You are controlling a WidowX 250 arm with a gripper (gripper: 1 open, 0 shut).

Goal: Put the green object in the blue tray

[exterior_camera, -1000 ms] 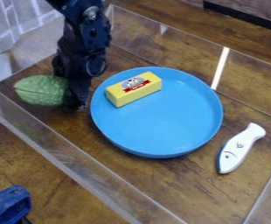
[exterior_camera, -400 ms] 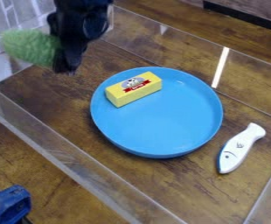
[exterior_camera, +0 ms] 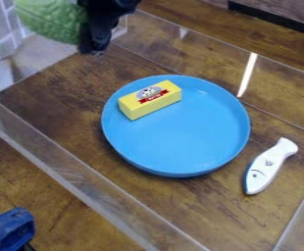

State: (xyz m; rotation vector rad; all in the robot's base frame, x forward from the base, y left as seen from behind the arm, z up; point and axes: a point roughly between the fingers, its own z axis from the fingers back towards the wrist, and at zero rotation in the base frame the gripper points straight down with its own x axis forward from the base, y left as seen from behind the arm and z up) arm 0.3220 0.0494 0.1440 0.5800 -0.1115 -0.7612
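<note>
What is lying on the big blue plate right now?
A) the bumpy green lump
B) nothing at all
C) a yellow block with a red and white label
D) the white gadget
C: the yellow block lies on the blue tray; the green object is held up at the top left by the gripper, and the white gadget lies on the table to the tray's right.

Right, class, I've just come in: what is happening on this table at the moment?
A robot arm's gripper holds the green object in the air at the top left, off the table. The blue tray lies below to the right, holding only a yellow block. A white tool lies beside the tray.
</note>
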